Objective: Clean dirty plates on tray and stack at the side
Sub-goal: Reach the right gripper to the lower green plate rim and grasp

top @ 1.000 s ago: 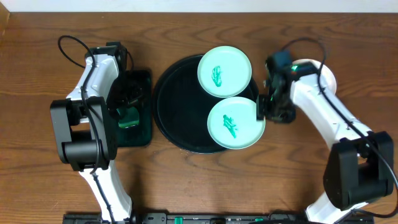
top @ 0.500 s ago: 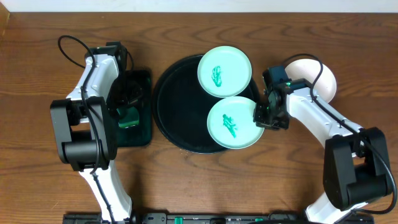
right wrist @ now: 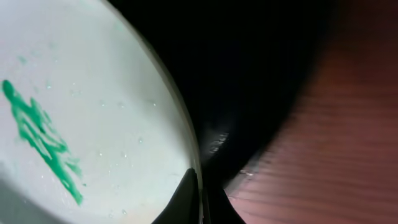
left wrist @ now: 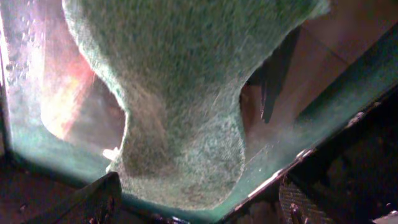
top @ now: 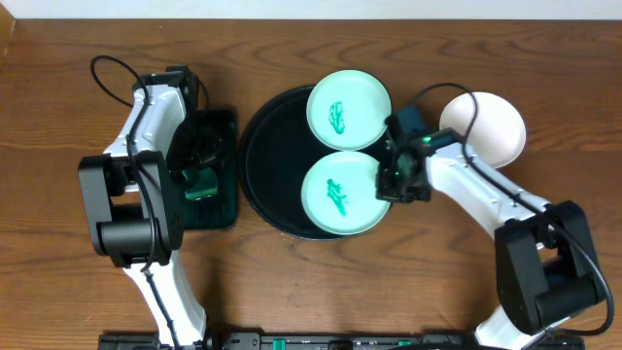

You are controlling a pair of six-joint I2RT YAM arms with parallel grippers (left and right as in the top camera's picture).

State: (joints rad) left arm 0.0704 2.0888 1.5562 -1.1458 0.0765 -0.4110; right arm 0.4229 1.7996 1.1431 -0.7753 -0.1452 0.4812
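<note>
The black tray [top: 272,165] sits at the middle of the bench, with two pale turquoise plates on its right half, each with a teal-green smear in the centre. The upper turquoise plate [top: 349,110] lies over the tray's far right rim. The lower turquoise plate [top: 335,194] lies just beside it, toward the near edge of the bench and reaching the tray's right rim. The right fingers [right wrist: 188,196] are at the right edge of the lower turquoise plate, pressed together and pinching its thin rim, with the dark tray and brown wood showing beyond. A white plate [top: 491,131] rests on the bare bench to the right of the tray, apart from it, toward the far edge. Left of the black tray stands a dark green rectangular tray [top: 224,199] holding a green scouring pad [left wrist: 180,93]. The left fingers [left wrist: 93,199] hang low over this tray, spread wide on either side of the pad's narrow end, with a gap showing on only one side.
</note>
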